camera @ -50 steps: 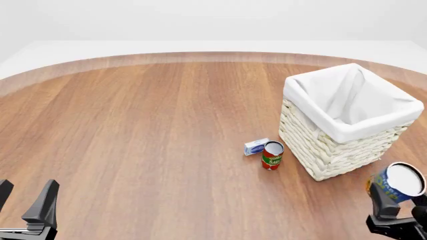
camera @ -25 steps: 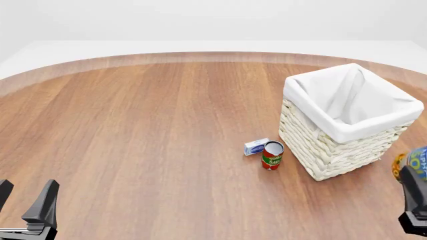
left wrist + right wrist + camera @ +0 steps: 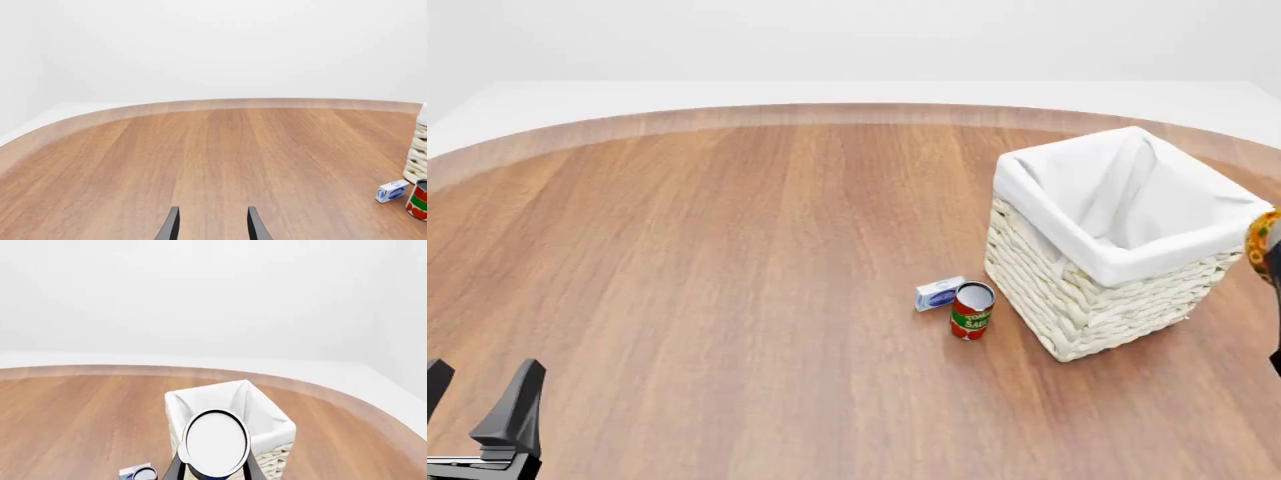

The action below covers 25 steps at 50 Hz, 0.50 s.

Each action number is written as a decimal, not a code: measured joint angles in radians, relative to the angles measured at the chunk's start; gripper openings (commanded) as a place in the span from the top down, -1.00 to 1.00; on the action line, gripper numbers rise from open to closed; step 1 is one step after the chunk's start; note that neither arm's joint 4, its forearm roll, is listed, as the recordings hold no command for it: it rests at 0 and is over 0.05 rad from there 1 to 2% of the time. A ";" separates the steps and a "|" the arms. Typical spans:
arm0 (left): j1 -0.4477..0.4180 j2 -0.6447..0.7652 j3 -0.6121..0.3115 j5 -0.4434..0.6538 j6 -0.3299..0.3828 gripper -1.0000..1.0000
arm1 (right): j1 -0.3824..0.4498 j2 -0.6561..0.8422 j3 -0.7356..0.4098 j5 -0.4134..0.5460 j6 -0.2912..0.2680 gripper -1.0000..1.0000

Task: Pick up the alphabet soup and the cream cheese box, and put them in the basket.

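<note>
Soup can in the air, nothing in the basket yet

The basket (image 3: 1128, 235) is empty; the right gripper (image 3: 212, 471) grasps the soup can (image 3: 215, 441) near it; the cream cheese box (image 3: 940, 293) waits on the table (image 3: 694, 260); the left gripper (image 3: 211, 225) is released.

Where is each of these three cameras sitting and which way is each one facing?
Front view: fixed above and behind the arms, facing forward and down at the basket; left gripper shows at the bottom corner.
Left wrist view: behind the left fingers, facing across the table.
Right wrist view: behind the right gripper, facing the basket over the alphabet soup it holds.
All three share the cream cheese box and red and green can.
</note>
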 measured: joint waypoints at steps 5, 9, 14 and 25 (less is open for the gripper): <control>0.000 0.000 0.000 0.000 0.000 -1.00 | 0.011 0.059 -0.034 -0.035 -0.003 1.00; 0.000 0.000 0.000 0.000 0.000 -1.00 | 0.023 0.119 -0.066 -0.057 -0.004 1.00; 0.000 0.000 0.000 0.000 0.000 -1.00 | 0.031 0.204 -0.113 -0.072 0.001 1.00; 0.000 0.000 0.000 0.000 0.000 -1.00 | 0.040 0.403 -0.250 -0.059 0.018 1.00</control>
